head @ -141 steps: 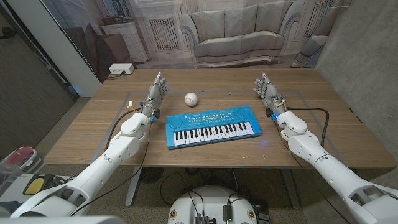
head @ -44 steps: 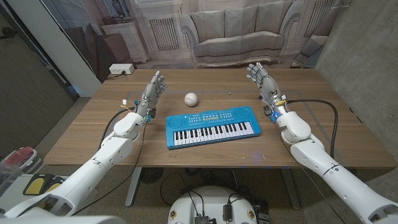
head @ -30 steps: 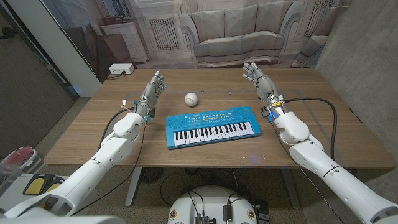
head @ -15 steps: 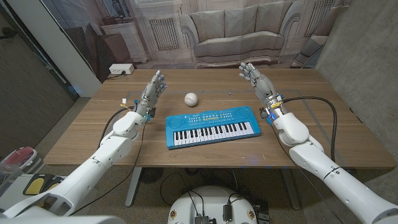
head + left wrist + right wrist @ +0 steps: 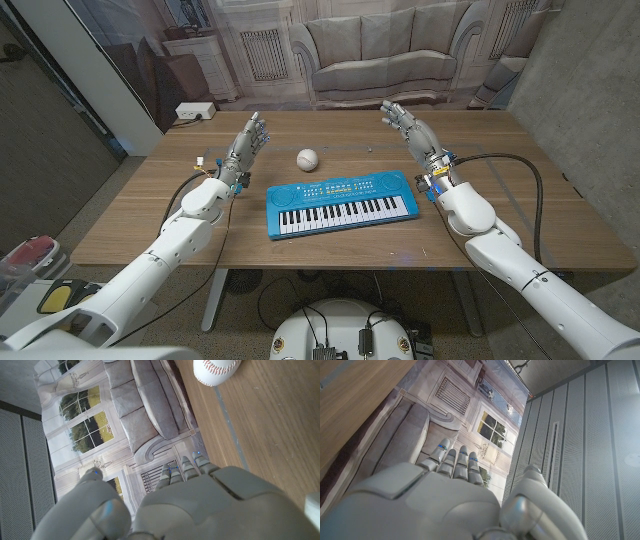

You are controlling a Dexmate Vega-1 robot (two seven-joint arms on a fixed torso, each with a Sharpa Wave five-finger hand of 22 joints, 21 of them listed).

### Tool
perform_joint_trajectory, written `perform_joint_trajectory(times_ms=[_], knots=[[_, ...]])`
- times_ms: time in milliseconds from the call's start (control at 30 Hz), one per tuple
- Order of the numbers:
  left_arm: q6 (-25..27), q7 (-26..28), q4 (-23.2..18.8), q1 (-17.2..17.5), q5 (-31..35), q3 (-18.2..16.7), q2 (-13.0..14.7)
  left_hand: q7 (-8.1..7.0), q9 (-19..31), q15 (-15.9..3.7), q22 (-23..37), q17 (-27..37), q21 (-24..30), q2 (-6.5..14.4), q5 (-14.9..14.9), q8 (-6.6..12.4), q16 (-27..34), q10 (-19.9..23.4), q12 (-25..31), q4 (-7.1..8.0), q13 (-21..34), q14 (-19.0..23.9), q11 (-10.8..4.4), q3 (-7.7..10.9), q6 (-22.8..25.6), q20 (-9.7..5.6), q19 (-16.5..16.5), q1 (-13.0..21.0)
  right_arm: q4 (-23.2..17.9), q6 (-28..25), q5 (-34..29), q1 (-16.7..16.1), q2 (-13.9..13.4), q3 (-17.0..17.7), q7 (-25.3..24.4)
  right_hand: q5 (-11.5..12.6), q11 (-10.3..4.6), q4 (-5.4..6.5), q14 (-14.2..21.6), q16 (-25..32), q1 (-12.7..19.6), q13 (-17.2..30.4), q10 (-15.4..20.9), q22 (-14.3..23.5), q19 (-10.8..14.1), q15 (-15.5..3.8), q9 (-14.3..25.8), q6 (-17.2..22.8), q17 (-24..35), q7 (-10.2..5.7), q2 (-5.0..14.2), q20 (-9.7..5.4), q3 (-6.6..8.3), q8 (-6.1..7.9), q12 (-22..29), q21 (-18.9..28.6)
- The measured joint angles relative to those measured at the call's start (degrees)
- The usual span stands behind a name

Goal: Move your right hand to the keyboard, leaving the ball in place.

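Keyboard [image 5: 341, 204], blue with white keys, is lying near the middle of the wooden table [image 5: 520, 220], long side running across, slightly angled. Ball [image 5: 307, 158], white with red stitching, is sitting on the bare wood just behind the keyboard's left end, apart from it; the left wrist view is catching it [image 5: 217, 370] ahead of the fingers, untouched.

Right hand [image 5: 410, 127] is hovering above the table behind the keyboard's right end, not touching it, fingers spread and holding nothing, pointing away from the robot and leaning toward the ball side. Right wrist view is showing the palm of this hand [image 5: 445, 495], fingers extended toward the printed backdrop.

Left hand [image 5: 246, 145] is standing at the left of the ball, well apart from it, fingers straight and parted, holding nothing; it is not touching the wood. Left wrist view is showing its palm [image 5: 190, 505]
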Motion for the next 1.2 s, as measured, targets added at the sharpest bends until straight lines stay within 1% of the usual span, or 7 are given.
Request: perform_joint_trajectory(times_ms=[67, 400, 633, 733, 867, 1133, 1200], knots=[[0.0, 0.1, -0.2, 0.2, 0.0, 0.0, 0.0, 0.00, 0.0, -0.10, 0.0, 0.0, 0.0, 0.0, 0.0, 0.00, 0.0, 0.0, 0.0, 0.00, 0.0, 0.1, 0.00, 0.00, 0.0, 0.00, 0.0, 0.0, -0.1, 0.0, -0.7, -0.1, 0.0, 0.0, -0.3, 0.0, 0.01, 0.00, 0.0, 0.0, 0.0, 0.0, 0.0, 0.0, 0.2, 0.00, 0.0, 0.0, 0.0, 0.00, 0.00, -0.22, 0.00, 0.00, 0.0, 0.0], [-0.4, 1.0, -1.1, 1.3, 0.0, -0.6, 0.3, -0.22, 0.0, -0.10, 0.0, 0.0, 0.0, 0.0, 0.0, 0.00, 0.0, 0.0, 0.0, 0.00, 0.0, 0.1, 0.00, 0.00, 0.2, 0.00, 0.0, 0.0, -0.7, 0.6, -3.9, -0.2, -0.2, 0.0, -1.3, 0.0, -0.10, 0.00, 0.3, 0.0, 0.0, 0.0, 0.5, 0.0, 0.2, -0.31, 0.0, 0.0, 0.0, 0.00, 0.00, -0.22, 0.00, 0.00, 0.0, -0.2], [-0.6, 1.5, -1.6, 1.9, 0.1, -0.8, 0.5, -0.21, 0.0, 0.08, 0.0, 0.0, 0.0, 0.0, 0.0, 0.00, 0.0, 0.0, 0.0, 0.00, 0.0, 0.3, 0.00, 0.00, 0.2, 0.00, 0.0, 0.0, -1.2, 0.6, -6.4, -0.1, -0.3, -0.3, -2.0, 0.0, -0.10, 0.00, 0.3, 0.0, 0.0, 0.0, 0.5, 0.0, 0.4, -0.31, 0.0, 0.3, -0.1, -0.30, 0.00, -0.42, 0.00, 0.00, 0.0, -0.4], [-0.6, 1.7, -1.8, 2.2, 0.1, -0.9, 0.5, -0.21, 0.0, 0.09, 0.0, 0.0, 0.0, 0.0, 0.0, 0.00, 0.0, 0.3, 0.0, -0.18, 0.0, 0.3, -0.31, -0.18, 0.2, 0.00, 0.0, 0.0, -1.4, 0.6, -7.7, 0.0, -0.3, -0.4, -2.4, 0.0, -0.32, 0.00, 0.3, 0.0, 0.0, 0.0, 0.7, 0.0, 0.4, -0.31, 0.0, 0.3, -0.1, -0.30, 0.00, -0.42, 0.00, 0.00, 0.0, -0.4], [-0.6, 1.9, -2.1, 2.4, 0.1, -1.0, 0.6, -0.21, 0.0, 0.09, 0.0, 0.0, 0.0, 0.0, 0.0, 0.00, 0.0, 0.3, 0.0, -0.24, 0.0, 0.3, -0.31, -0.24, 0.2, 0.00, 0.0, 0.0, -2.0, 0.4, -9.4, 0.0, -0.5, -0.6, -3.0, 0.0, -0.41, 0.00, 0.3, 0.0, 0.0, 0.0, 0.8, 0.0, 0.7, -0.31, 0.0, 0.3, -0.1, -0.30, 0.00, -0.11, 0.00, 0.00, 0.0, -0.4], [-0.7, 2.2, -2.7, 2.8, 0.2, -1.0, 0.6, -0.21, 0.0, -0.11, 0.0, 0.0, -0.3, 0.3, 0.0, 0.00, 0.0, 0.3, 0.0, -0.24, 0.0, 0.5, -0.31, -0.24, 0.2, 0.00, 0.0, 0.3, -3.0, -0.1, -12.2, -0.2, -0.8, -0.8, -3.8, 0.0, -0.41, -0.24, 0.3, 0.0, 0.0, 0.0, 0.8, 0.0, 0.7, -0.31, 0.0, 0.3, -0.1, -0.30, 0.00, -0.11, -0.24, 0.00, 0.0, -0.6], [-0.7, 2.3, -2.8, 2.8, 0.3, -1.0, 0.6, -0.21, 0.0, -0.12, 0.0, 0.0, -0.4, 0.3, 0.0, 0.00, 0.0, 0.3, 0.0, -0.11, 0.0, 0.5, -0.31, -0.36, 0.2, 0.00, 0.0, 0.3, -3.3, -0.2, -12.8, -0.3, -0.9, -0.9, -4.0, 0.0, -0.41, -0.24, 0.5, 0.0, 0.0, 0.0, 0.8, 0.0, 0.7, -0.53, 0.0, 0.5, -0.1, -0.52, 0.00, -0.11, -0.24, 0.00, 0.0, -0.6]])
